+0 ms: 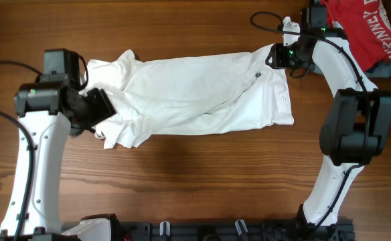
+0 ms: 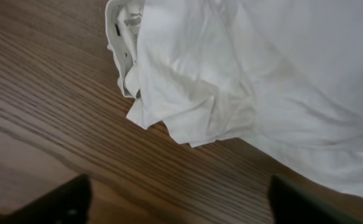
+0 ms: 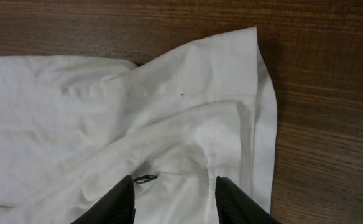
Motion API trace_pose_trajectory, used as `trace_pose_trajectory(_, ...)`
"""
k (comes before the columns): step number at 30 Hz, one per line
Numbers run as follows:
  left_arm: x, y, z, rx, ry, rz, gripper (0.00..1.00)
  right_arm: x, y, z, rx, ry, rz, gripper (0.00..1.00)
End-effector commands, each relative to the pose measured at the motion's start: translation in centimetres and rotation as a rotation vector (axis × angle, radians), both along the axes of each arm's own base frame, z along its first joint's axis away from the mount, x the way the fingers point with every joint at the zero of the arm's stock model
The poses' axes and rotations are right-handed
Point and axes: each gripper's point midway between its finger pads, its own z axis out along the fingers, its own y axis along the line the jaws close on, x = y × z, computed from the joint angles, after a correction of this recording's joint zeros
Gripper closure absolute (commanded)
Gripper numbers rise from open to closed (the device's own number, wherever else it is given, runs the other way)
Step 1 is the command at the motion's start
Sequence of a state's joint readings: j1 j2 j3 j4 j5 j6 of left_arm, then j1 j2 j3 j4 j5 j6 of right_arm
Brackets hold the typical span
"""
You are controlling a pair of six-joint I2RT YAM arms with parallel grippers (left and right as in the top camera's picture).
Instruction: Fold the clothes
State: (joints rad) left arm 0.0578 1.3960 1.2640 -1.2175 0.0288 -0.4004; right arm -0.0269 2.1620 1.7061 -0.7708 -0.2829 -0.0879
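Overhead, the T-shirt (image 1: 195, 97) lies across the middle of the wooden tabletop (image 1: 195, 174), folded into a long band running left to right. Its left end is bunched and creased; its right end is flatter, with a hemmed edge showing. No lettering visible on the upward side.

Left gripper (image 1: 98, 107) sits at the shirt's left end, high over the crumpled fabric. From the left wrist view its jaws stand wide: two dark fingertips (image 2: 63, 199) at the frame's bottom corners, far apart, bare wood between them, nothing held. The shirt's bunched corner (image 2: 169, 118) lies beyond them, apart from both tips. A folded edge with a small tag or label shows at the top of that heap; too small to read.

Right gripper (image 1: 279, 57) is at the shirt's upper right corner. Right wrist view: jaws partly apart, both dark fingers (image 3: 116, 202) over white cloth, a fold of the shirt (image 3: 175, 186) lying between them. Cannot tell whether they pinch the fabric or only straddle it. A hemmed sleeve or corner flap sticks out toward the far edge, overlapping the layer below.

Red garment (image 1: 359, 27) with white lettering lies in the top right corner, behind the right arm, well apart from the shirt. A bit of darker cloth (image 1: 386, 67) peeks from under it.
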Motion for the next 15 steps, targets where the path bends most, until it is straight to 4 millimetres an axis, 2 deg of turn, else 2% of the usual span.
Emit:
trace_pose_trajectory(1,-1.6,-0.4,-4.3,-0.030,0.095,0.049,0.00,0.1,0.1,0.0,-0.002,-0.005,0.012,0.57)
trace_pose_trajectory(10,-2.4,0.0,-10.0,-0.008,0.093,0.049,0.01,0.1,0.1,0.0,-0.003,-0.008,0.014,0.55)
trace_pose_trajectory(12,-2.8,-0.1,-11.6,-0.008,0.089,0.049,0.07,0.1,0.1,0.0,-0.003,-0.008,0.014,0.54)
trace_pose_trajectory(15,-3.1,-0.1,-12.9,-0.006,0.078,0.049,0.14,0.2,0.1,0.1,-0.003,-0.011,0.014,0.53)
